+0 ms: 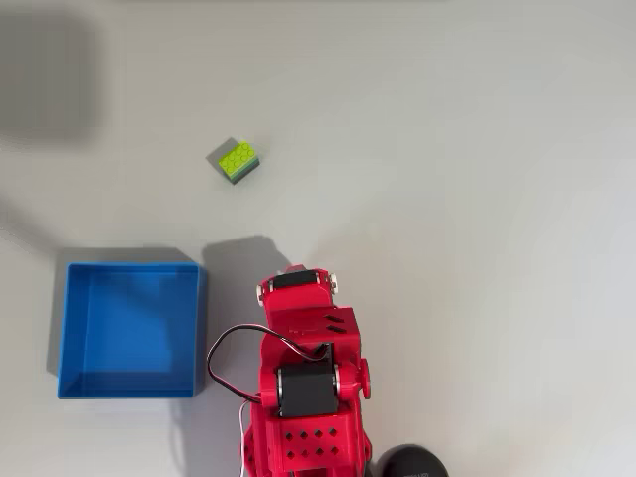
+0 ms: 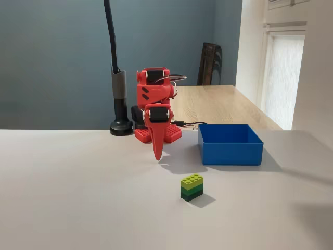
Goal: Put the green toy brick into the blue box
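- Gripper (image 2: 157,154): red, folded down in front of the arm's base, fingers drawn together into one point aimed at the table; narrow, nothing between them. The tip hangs just above the surface in the fixed view.
- Arm (image 1: 303,368): folded compactly over its base, at the bottom edge of the overhead view.
- Blue box (image 1: 75,328): just left of the arm in the overhead view, right of it in the fixed view; open top, nothing inside, walls low.
- Green toy brick (image 1: 238,160): upright on the table (image 1: 477,199), studs up, well apart from gripper and box, turned at an angle to the box edges.
- Bare tabletop lies all round the brick and between it and the box's rim.
- Black lamp post (image 2: 120,99) stands beside the arm.
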{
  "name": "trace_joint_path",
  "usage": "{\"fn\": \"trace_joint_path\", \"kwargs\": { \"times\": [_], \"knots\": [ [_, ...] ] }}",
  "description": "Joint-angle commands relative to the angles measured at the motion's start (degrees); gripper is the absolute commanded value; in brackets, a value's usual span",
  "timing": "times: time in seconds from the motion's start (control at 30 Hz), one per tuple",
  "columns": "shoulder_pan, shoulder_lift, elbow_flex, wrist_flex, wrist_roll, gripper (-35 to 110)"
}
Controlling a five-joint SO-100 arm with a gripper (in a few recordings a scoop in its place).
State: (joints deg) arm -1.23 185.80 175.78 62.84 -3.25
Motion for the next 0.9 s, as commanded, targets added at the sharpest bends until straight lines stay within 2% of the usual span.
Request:
{"fn": "trace_joint_path", "kwargs": {
  "times": [0.0, 0.67, 0.87],
  "knots": [
    [-0.9, 0.6, -0.5, -0.3, -0.4, 0],
    [-1.0, 0.6, -0.6, -0.3, -0.4, 0],
    [-2.3, -0.3, -3.6, -0.4, -4.0, 0]
  ]
}}
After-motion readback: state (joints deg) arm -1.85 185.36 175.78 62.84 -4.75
